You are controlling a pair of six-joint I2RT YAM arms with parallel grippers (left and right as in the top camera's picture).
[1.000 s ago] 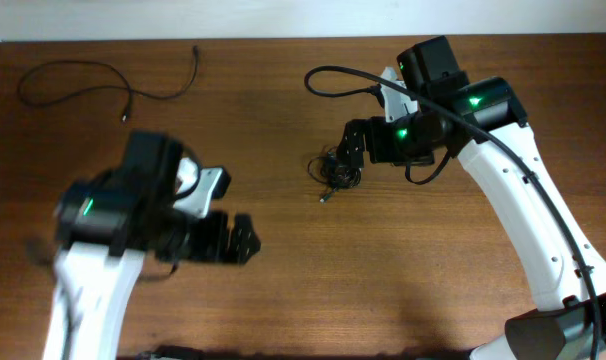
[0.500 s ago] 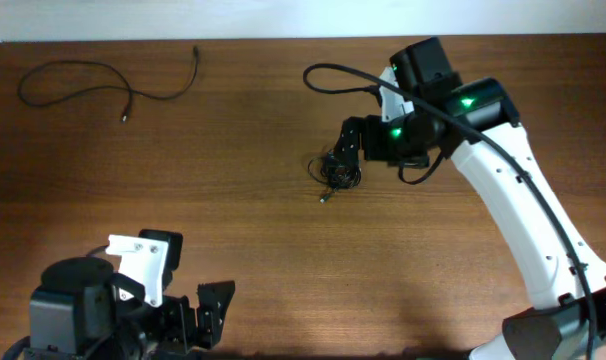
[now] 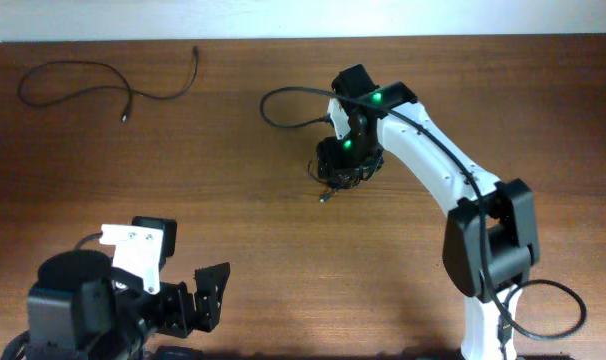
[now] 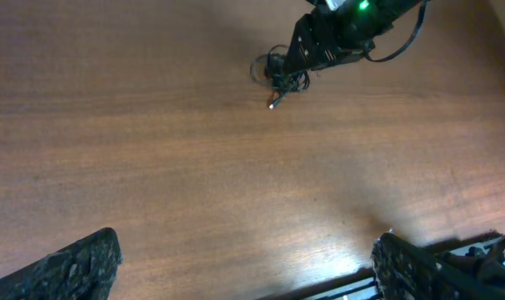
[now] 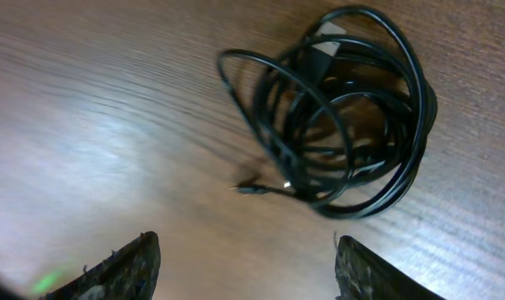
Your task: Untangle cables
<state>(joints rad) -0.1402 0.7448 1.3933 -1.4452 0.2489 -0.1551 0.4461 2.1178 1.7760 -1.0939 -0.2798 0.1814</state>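
A small dark tangle of thin black cables [image 3: 333,178] lies on the wooden table at centre. It fills the right wrist view [image 5: 344,125], with a small plug tip poking out to its left. My right gripper [image 3: 345,160] hangs directly over the tangle, open, its fingertips [image 5: 248,275] just short of the loops and holding nothing. One separate black cable [image 3: 195,52] lies spread out at the far left. My left gripper [image 3: 208,295] is open and empty [image 4: 248,267] at the near left. The tangle shows far off in the left wrist view [image 4: 277,71].
The right arm's thick black cable [image 3: 278,110] loops out to the left of the tangle. The table's near edge [image 4: 336,283] runs just below my left gripper. A white wall borders the far edge.
The left arm has pulled back from mid-left to the near-left corner. The right arm has swung left and now sits over the tangle. The tangle has not moved.
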